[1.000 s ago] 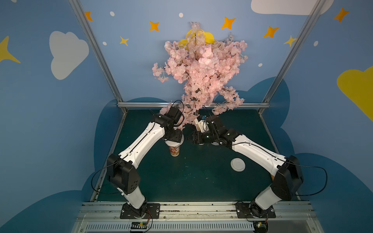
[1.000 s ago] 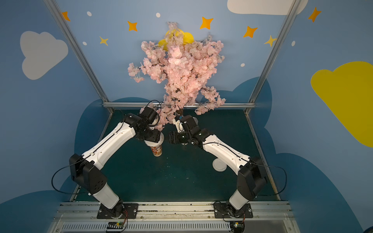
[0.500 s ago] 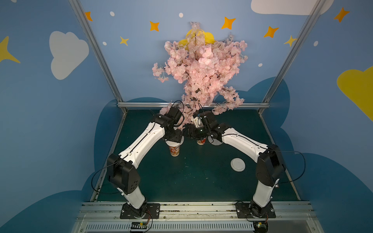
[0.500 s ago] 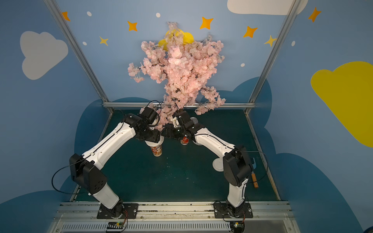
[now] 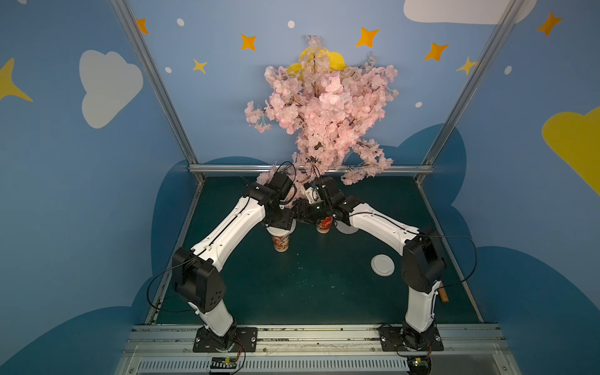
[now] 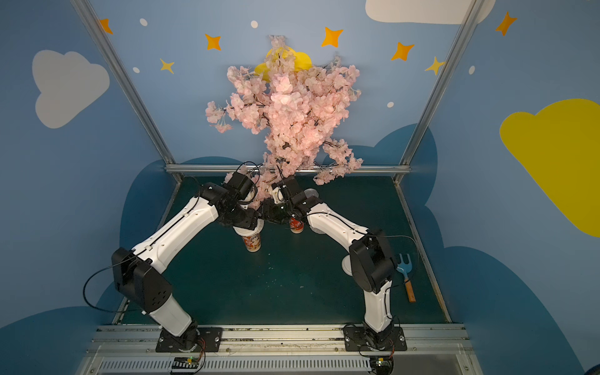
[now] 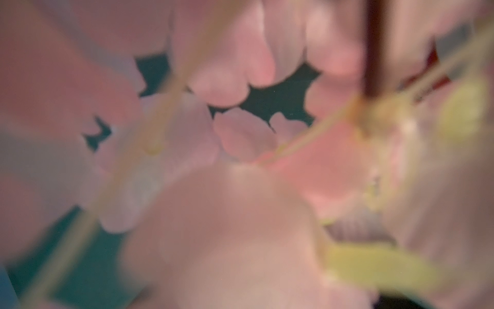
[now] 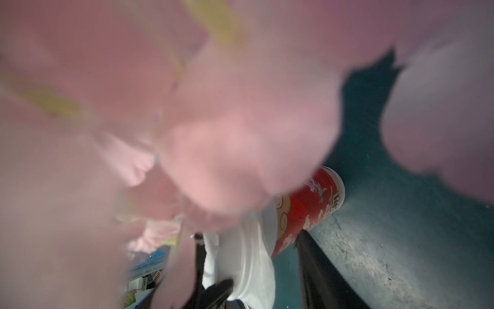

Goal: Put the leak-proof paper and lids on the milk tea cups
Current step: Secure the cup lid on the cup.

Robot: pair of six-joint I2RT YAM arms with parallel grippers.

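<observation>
Ok, status: left milk tea cup (image 5: 281, 243) and right milk tea cup (image 5: 325, 224) both stand upright near the middle of the far edge of the bench (image 5: 308, 285), under the blossom branch (image 5: 324, 113).

Left gripper (image 5: 281, 223) sits right over the left cup. A sheet of leak-proof paper (image 5: 276, 232), as I read it, caps the cup's mouth and overhangs it. The jaws are hidden from above and the left wrist view is all petals, so I can't tell if it's gripping or let go.

Right gripper (image 8: 248, 235): fingers (image 8: 318, 264) reach past the right cup to the right edge of the left cup's top, with that cup's crinkled sheet (image 8: 240, 256) between them. Pinching or just straddling, can't tell.

White lid (image 5: 383, 265) lies apart, toward the bench's right edge. Pale round piece (image 5: 348, 229) beside the right forearm: sheet or lid, unclear.

Handling, my read: the paper is thin, light and floppy, and creases easily. Take it by the scalloped rim with a shallow pinch, lay it flat, release straight up. The cups are probably light, so any side push could tip them.
</observation>
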